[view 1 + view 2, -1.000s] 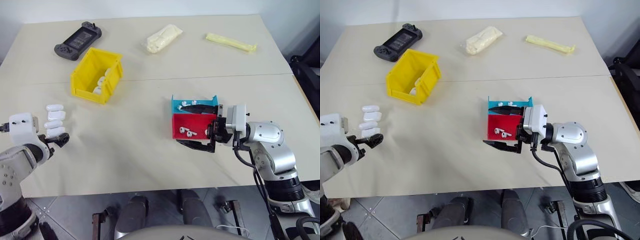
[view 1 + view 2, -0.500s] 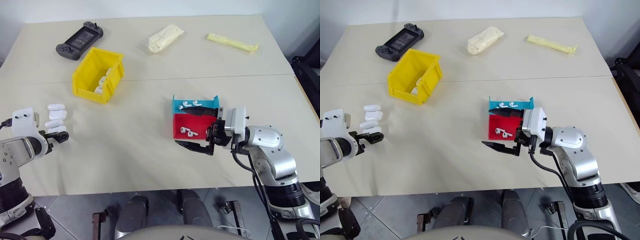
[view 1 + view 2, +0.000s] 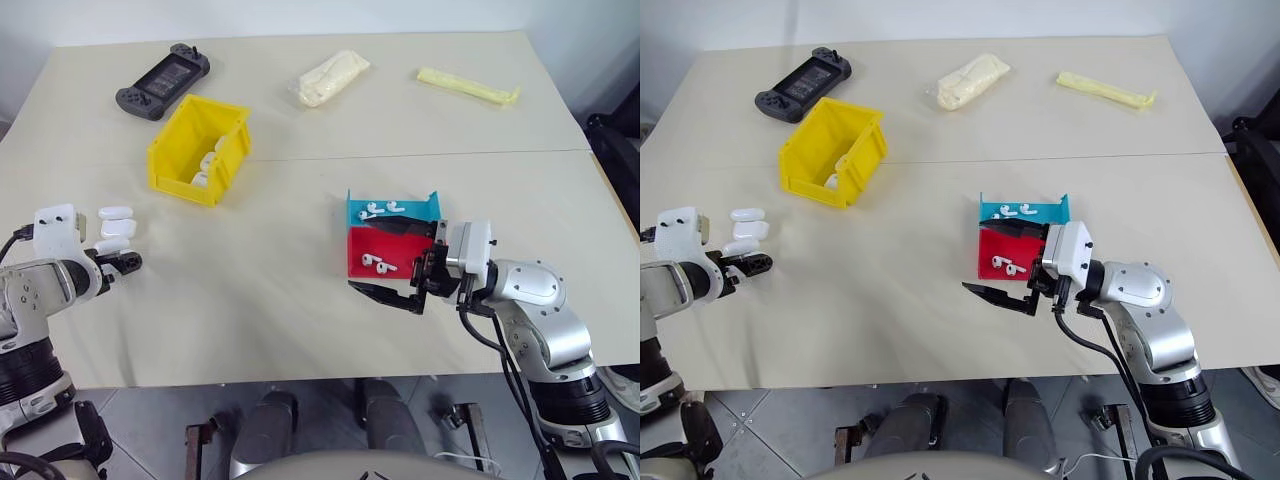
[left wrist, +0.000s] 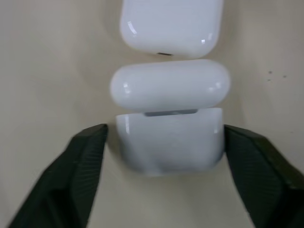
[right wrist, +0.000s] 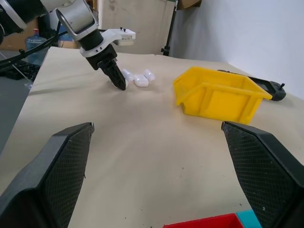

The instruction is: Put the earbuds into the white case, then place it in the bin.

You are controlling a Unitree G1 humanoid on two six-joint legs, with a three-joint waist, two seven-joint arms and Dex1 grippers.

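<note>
- Small glossy white case [image 4: 169,142], nearest of a row of like cases [image 3: 114,228] on the beige table [image 3: 250,300]: between the open left gripper [image 4: 166,156] fingers.
- Bright yellow plastic bin [image 3: 198,150]: behind the row, apart.
- Tiny white earbuds [image 3: 374,263]: in the red tray [image 3: 385,252] and blue tray [image 3: 390,210].
- Right gripper [image 3: 395,265]: jaws wide apart, straddling the red tray.

The white case [image 4: 169,140] at the lower middle of the left wrist view is glossy smooth plastic, catching small highlights, and the black fingers [image 4: 71,175] flanking it look matt with a fine woven texture. In the left eye view, the table [image 3: 260,290] has a matt, pale beige covering. The yellow bin [image 3: 198,150] at upper left is smooth, slightly shiny plastic. The game console [image 3: 163,79] looks matt black.
</note>
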